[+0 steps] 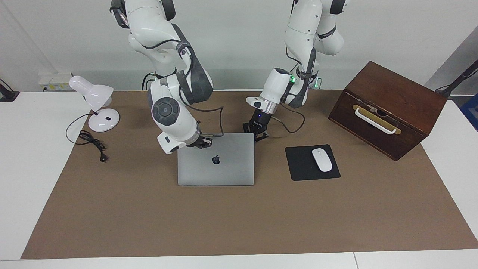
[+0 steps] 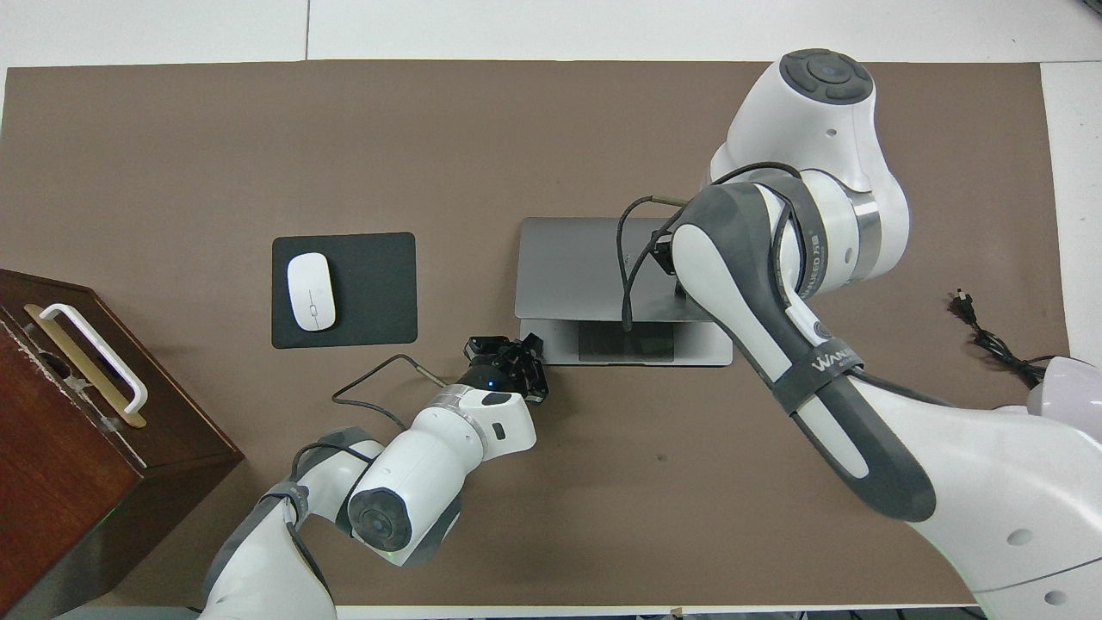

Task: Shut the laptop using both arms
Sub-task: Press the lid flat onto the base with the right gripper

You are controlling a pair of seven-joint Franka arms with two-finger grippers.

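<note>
1. I see the thin silver-grey metal laptop [image 1: 216, 164] lying near the middle of the brown table mat [image 1: 239, 224], its lid tilted far down over the base so the dark logo faces up; in the overhead view a strip of trackpad shows under the lid's nearer edge, so it is not fully shut.
2. My right arm's black gripper [image 1: 202, 142] sits on the lid's edge nearest the robots, at the corner toward the right arm's end of the table. The arm's white forearm hides most of it from above, and its fingers are shut, but I cannot tell whether they grip anything.
3. My left arm's black gripper [image 1: 258, 131] is low at the base corner nearest the robots, toward the left arm's end, right against the laptop's edge [image 2: 508, 357]. I cannot tell its finger spread.
4. Beside the laptop, toward the left arm's end, a flat black mouse pad [image 1: 303, 168] carries a white oval mouse [image 1: 322, 160].
5. A dark wooden box with a white handle [image 1: 388, 108] stands at that same end.
6. A white desk lamp [image 1: 98, 106] stands at the right arm's end.
</note>
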